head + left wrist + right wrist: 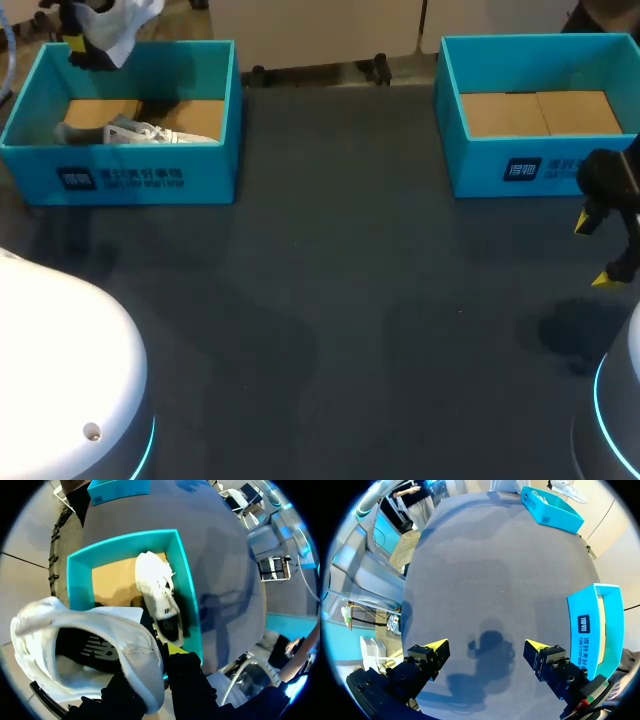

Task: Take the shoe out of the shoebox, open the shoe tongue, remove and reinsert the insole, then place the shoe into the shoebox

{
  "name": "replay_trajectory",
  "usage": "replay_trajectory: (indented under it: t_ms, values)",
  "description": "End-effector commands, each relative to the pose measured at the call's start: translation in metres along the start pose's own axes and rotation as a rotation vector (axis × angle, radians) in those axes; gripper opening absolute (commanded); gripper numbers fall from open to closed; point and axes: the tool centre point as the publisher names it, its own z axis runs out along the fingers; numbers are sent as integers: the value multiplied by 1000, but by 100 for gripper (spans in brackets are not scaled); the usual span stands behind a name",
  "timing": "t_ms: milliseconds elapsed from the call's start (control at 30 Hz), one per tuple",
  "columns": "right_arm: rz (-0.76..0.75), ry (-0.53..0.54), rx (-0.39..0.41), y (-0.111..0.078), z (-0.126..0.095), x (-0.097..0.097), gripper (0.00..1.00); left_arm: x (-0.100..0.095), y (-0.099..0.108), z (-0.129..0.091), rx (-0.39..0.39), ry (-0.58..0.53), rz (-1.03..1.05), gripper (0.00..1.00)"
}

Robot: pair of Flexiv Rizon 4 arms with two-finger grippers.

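The left gripper [152, 656] is clenched on a white shoe [85, 650]. The shoe's collar is pinched between the 2 black fingers; 1 yellow tip is seen beside the fabric and the other is hidden behind it. The shoe is held in the air, with its opening turned toward the wrist camera, so that the dark lining is shown. In the head view it is placed above the far left corner of the left shoebox [186, 580], a teal box with a brown cardboard floor. Inside that box a 2nd shoe [157, 592], also white, is laid along the wall that faces the open table [495, 580].

The right gripper [485, 647] is released: its 2 yellow-tipped fingers are spread wide, and only the dark table surface is seen between them. It is held above the table just in front of the right shoebox [520, 165], well apart from the left box. In that teal box only brown cardboard floor panels are seen.
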Motion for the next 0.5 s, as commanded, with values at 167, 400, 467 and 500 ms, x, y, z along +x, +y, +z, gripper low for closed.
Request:
replay_trajectory:
  t_ms: [167, 400, 467, 500]
  values:
    - [0, -1, 3, 0, 1, 0, 100, -15, 29, -1, 4, 14, 40, 0]
    - [0, -1, 3, 0, 1, 0, 100, -24, 41, -2, -47, -5, 92, 0]
    - [0, -1, 3, 0, 1, 0, 100, -24, 42, -2, -64, -16, 125, 0]
    - [0, -1, 3, 0, 1, 0, 100, -25, 44, -2, -65, -26, 168, 0]
